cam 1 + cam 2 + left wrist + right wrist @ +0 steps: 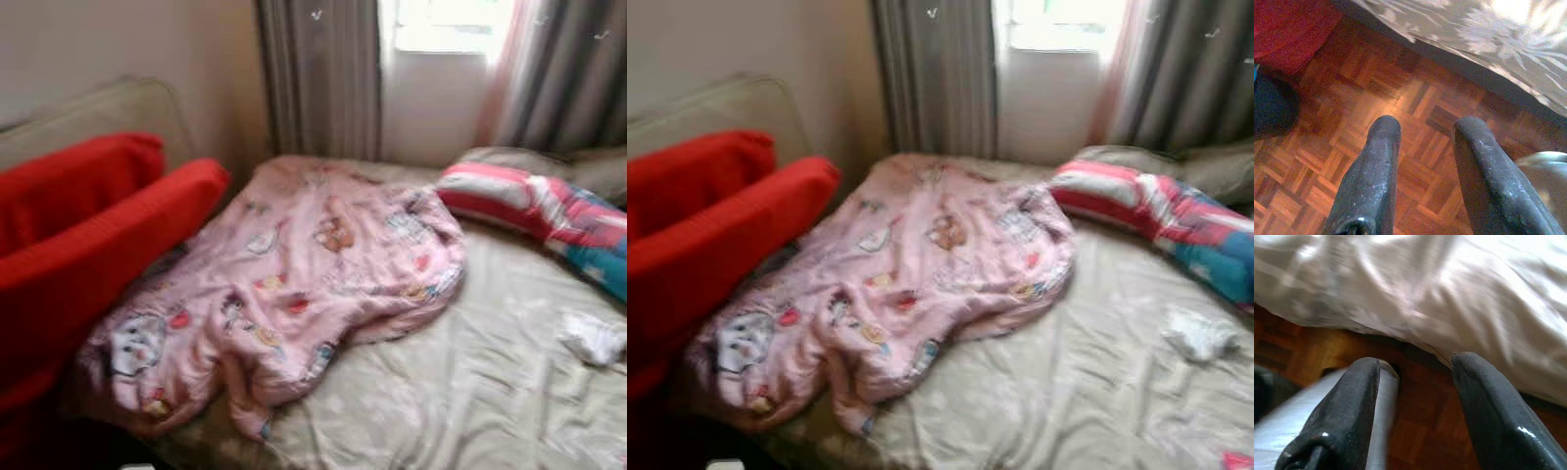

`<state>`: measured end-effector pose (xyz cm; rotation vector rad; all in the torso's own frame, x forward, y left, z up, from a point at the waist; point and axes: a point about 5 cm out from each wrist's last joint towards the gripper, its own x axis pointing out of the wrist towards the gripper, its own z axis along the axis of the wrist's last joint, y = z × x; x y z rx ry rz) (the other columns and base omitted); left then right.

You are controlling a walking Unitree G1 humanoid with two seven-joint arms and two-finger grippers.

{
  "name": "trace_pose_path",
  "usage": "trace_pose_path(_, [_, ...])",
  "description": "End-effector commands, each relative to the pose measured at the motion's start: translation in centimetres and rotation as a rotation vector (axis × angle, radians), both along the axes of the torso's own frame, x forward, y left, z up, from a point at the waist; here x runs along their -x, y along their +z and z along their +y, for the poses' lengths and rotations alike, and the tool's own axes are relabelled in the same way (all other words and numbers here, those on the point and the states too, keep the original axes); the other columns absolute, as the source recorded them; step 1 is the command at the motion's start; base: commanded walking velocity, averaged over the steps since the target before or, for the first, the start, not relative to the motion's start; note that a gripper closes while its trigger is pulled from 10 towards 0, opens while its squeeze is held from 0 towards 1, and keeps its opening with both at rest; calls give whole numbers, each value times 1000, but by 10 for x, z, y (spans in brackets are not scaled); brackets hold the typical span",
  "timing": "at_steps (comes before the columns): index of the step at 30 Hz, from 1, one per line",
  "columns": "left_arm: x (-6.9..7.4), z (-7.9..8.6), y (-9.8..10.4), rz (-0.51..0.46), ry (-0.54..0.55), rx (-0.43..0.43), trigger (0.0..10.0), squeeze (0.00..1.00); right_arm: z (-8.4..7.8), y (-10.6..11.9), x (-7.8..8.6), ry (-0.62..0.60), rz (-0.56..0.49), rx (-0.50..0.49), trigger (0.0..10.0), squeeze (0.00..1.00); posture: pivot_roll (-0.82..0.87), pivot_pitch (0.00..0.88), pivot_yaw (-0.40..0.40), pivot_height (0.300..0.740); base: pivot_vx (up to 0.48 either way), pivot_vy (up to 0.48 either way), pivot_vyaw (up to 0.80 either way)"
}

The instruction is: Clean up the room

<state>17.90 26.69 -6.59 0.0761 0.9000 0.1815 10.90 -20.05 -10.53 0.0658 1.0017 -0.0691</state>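
Black fingers, left gripper [1422, 142]: spread apart with nothing between them, hanging low over the floor.
Wood beneath left gripper: reddish-brown parquet floor [1376, 83] in small square blocks lay directly past the fingertips.
Beyond left gripper: the hanging edge of a pale patterned bed sheet [1488, 39] ran across the far side; a red fabric mass [1293, 29] sat at one far corner, and a dark rounded shape [1271, 105] beside it was too dim to identify.
Right gripper [1415, 382]: fingers likewise apart and empty, pointing toward the foot of the bed.
Close to right gripper: a silver cylindrical part [1317, 416] lay just beside one finger; what it was could not be told.
Ahead of right gripper: the draped, wrinkled sheet hung just above the parquet.
Bed, from the head camera: a crumpled pink cartoon-print blanket [294, 284] lay heaped on the sheet's left half, well above and ahead of both grippers.
Right of blanket: a pink, white and blue striped pillow [539, 211] lay near the window, and a small crumpled white item [593, 338] rested on the sheet below it.
Left of blanket: red cushions [88, 235] touched the blanket's edge.
Behind bed: grey curtains [318, 78] framed a bright window [446, 24].
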Motion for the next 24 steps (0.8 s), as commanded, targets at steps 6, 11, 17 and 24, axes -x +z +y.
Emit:
trace_pose_path(6, [5, 4, -1, 19, -3, -13, 10000, 0, 3, 0, -2, 16, 0, 0, 10000, 0, -31, 0, 9, 740, 0, 292, 800])
trace_pose_path(11, [4, 4, 0, 13, 1, -12, 10000, 0, 3, 0, -3, 7, -4, 3, 10000, 0, -35, 0, 12, 740, 0, 286, 800])
trace_pose_path(17, [2, 4, 0, 8, 7, -11, 10000, 0, 2, 1, -4, -8, -10, 0, 10000, 0, -37, 0, 7, 740, 0, 229, 668])
trace_pose_path(24, [0, 3, 1, -1, 8, -8, 10000, 0, -1, 2, -5, -46, -22, -7, 10000, 0, -43, 0, -9, 740, 0, 0, 0])
